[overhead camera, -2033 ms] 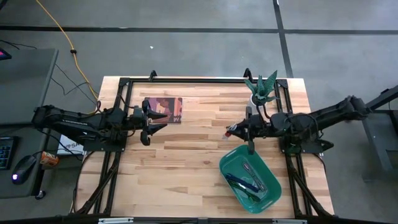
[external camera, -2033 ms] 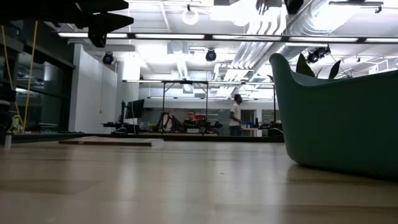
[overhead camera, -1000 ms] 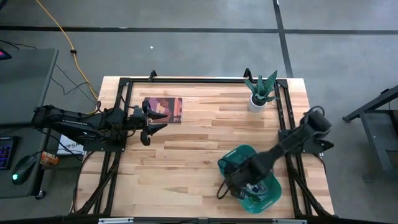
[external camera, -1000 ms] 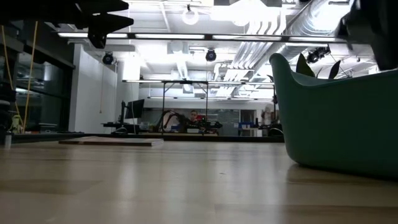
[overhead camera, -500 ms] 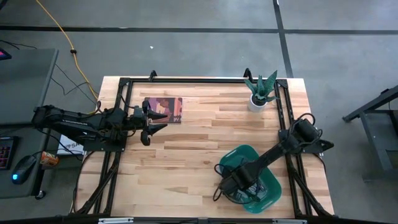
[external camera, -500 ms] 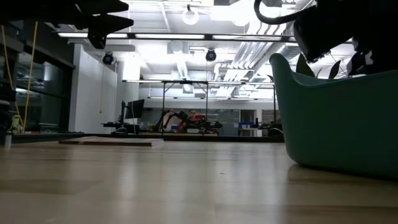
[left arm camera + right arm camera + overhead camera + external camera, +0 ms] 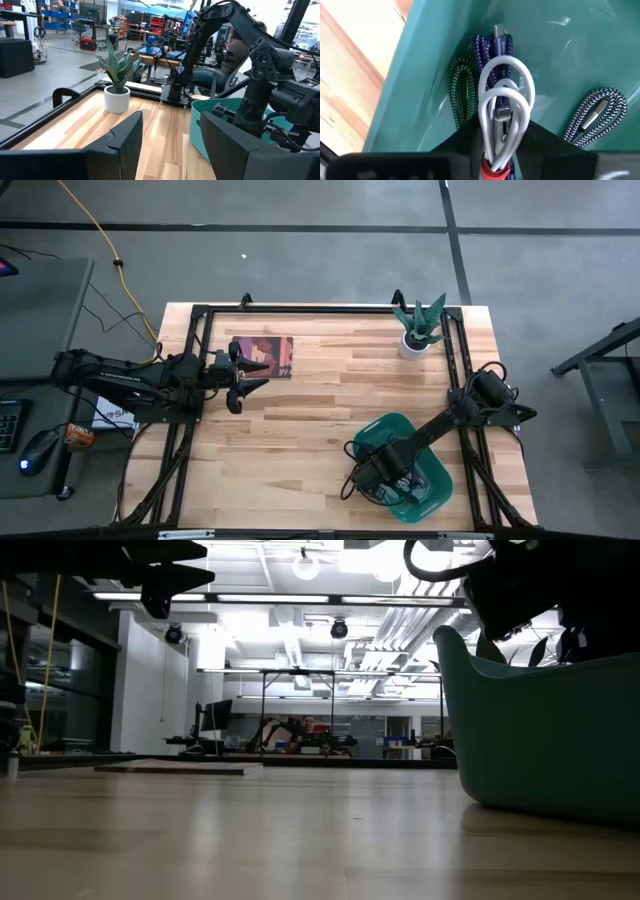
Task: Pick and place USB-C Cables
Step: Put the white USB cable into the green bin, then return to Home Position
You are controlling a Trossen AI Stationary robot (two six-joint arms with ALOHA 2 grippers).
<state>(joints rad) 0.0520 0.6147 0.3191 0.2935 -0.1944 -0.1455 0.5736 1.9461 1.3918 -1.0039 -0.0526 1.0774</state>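
Right tool (image 7: 496, 150) inside teal tub (image 7: 434, 472), wooden table (image 7: 310, 430).

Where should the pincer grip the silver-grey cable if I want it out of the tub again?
Grip the silver-grey cable across the middle of its coil, coming straight down from above. It lies flat on the floor of the teal tub, apart from the other cables, so its sides look clear for the fingers. The right pincer is letting go of the white cable.

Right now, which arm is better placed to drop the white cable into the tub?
Right: the right gripper is releasing the white cable inside the teal tub; the left gripper hangs far across the table.
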